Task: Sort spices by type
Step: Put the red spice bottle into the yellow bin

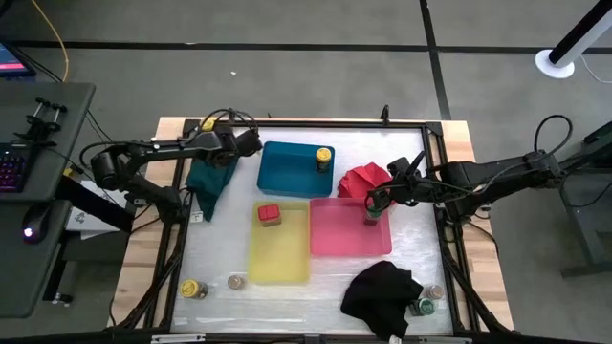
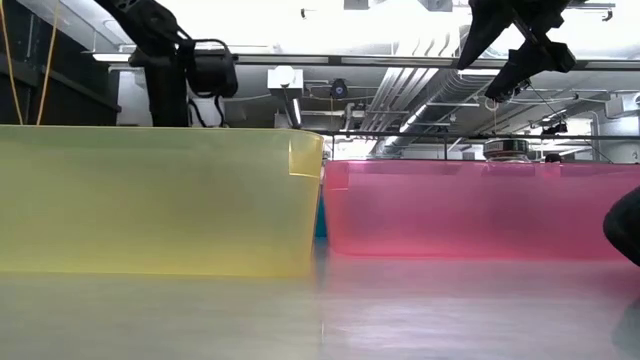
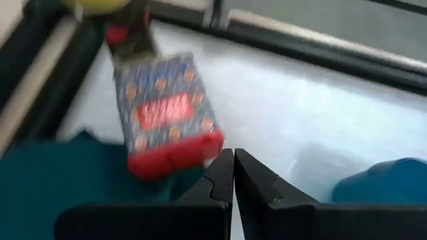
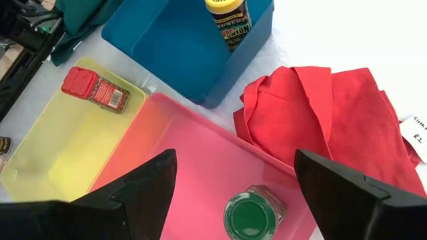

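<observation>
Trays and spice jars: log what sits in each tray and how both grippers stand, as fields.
blue tray: yellow-lidded jar, upright in a corner
yellow tray: red-lidded jar, upright
pink tray: green-lidded jar, upright
right gripper: open, above the green-lidded jar
left gripper: shut, empty, over the teal cloth

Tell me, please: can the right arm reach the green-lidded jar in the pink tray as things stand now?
Probably yes. The right claw is open and sits just above the green-lidded jar, which stands upright in the pink tray. Nothing lies between the claw and the jar; the red cloth is off to the side, outside the tray.
</observation>
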Available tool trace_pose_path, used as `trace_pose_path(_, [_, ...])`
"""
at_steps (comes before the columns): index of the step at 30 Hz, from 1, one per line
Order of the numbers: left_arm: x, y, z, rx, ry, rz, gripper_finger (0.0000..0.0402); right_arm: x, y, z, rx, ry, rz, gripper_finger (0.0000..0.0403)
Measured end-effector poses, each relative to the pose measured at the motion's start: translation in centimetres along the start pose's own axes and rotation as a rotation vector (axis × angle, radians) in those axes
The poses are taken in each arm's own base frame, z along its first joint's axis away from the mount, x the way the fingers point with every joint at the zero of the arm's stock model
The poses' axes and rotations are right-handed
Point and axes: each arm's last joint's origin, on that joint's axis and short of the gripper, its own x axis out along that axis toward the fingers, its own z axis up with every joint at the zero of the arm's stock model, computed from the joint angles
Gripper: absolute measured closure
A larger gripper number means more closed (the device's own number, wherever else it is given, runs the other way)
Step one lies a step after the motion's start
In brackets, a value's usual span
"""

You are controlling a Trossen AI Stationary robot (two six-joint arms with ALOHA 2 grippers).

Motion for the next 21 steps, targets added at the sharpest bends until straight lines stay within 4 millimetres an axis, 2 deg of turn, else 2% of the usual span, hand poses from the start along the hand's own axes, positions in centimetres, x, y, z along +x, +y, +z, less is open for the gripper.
trace_pose_path(8, [1.2, 0.8, 2.1, 0.196, -0.013, 0.073, 0.0401, 0.0, 0.0, 0.0, 0.004, 0.002, 0.001, 0.0104])
trace_pose_path(13, [2.7, 1.8, 3.3, 0.204, 0.045, 0.124, 0.0401, 0.0, 0.0, 0.0, 0.007, 0.004, 0.002, 0.0104])
trace_pose_path(17, [3.5, 1.8, 3.3, 0.162, 0.069, 0.133, 0.0401, 0.0, 0.0, 0.0, 0.01, 0.005, 0.002, 0.0104])
trace_pose_path(21, [4.3, 1.2, 2.4, 0.129, 0.093, 0.145, 0.0401, 0.0, 0.0, 0.0, 0.03, 0.007, 0.003, 0.0104])
